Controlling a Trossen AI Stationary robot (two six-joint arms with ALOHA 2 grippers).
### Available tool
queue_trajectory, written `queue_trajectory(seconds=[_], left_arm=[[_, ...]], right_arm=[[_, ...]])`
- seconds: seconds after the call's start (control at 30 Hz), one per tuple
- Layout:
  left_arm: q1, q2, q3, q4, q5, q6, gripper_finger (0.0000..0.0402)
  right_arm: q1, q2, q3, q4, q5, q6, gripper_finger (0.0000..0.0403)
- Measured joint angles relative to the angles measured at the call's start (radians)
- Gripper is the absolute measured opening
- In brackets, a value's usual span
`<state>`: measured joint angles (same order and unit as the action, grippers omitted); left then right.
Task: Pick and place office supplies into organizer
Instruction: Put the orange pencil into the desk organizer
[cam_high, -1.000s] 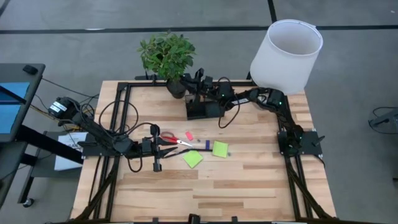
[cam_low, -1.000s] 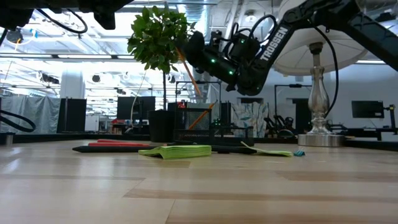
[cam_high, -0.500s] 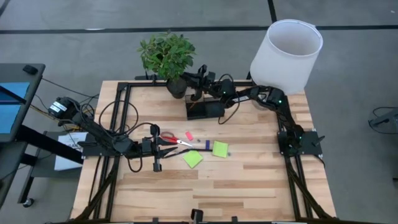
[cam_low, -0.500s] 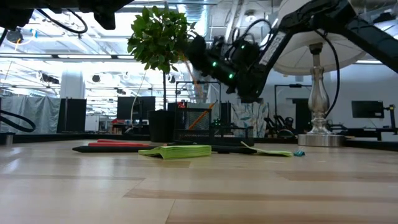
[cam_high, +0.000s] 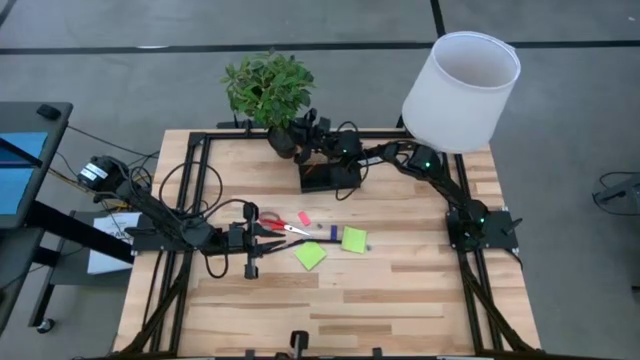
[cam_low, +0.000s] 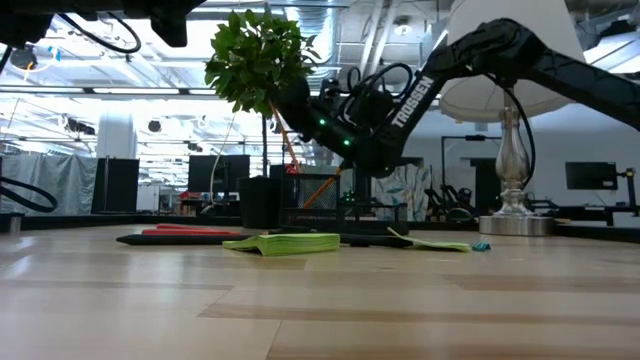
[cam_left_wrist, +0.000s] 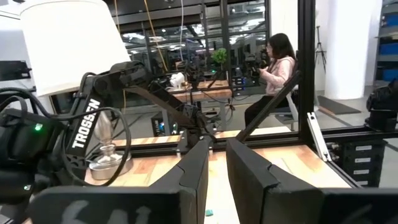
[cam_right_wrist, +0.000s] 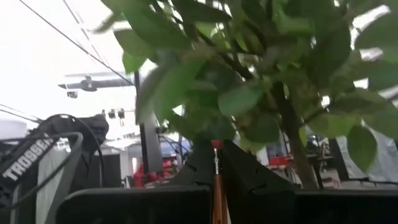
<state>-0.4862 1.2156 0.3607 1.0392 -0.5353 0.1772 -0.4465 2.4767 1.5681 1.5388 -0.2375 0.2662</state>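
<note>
right gripper over organizer, fingers clamped on pencil | left gripper by scissors, fingers narrow

The right arm reaches from its base at the right edge of the surface toward the far centre, its links stretched high and long across the far side. Its wrist is tilted, and the right gripper sits raised above the surface at the far centre. In the right wrist view the jaws are closed on a thin orange pencil, which stands between the two dark fingers.

The left arm is held raised along the left side of the surface, extended from its base at the left edge toward the middle. The left gripper points right, and its jaws stand slightly apart with nothing between them.
</note>
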Motion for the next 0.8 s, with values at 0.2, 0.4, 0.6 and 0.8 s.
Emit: queue_trajectory(seconds=[0.2,0.4,0.6,0.8], left_arm=[[0.000,0.000,0.000,-0.003,0.000,-0.001,0.0051],[0.000,0.000,0.000,-0.003,0.000,-0.005,0.0051],[0.000,0.000,0.000,-0.012,0.016,-0.006,0.0051],[0.000,0.000,0.000,-0.012,0.016,-0.006,0.0051]], right_arm=[[0.002,0.000,0.000,-0.028,0.000,0.004,0.0000],[0.003,0.000,0.000,-0.057,0.003,-0.008,0.0000],[0.009,0.000,0.000,-0.057,0.035,-0.009,0.0000],[0.010,0.000,-0.045,-0.034,0.087,-0.001,0.0000]])
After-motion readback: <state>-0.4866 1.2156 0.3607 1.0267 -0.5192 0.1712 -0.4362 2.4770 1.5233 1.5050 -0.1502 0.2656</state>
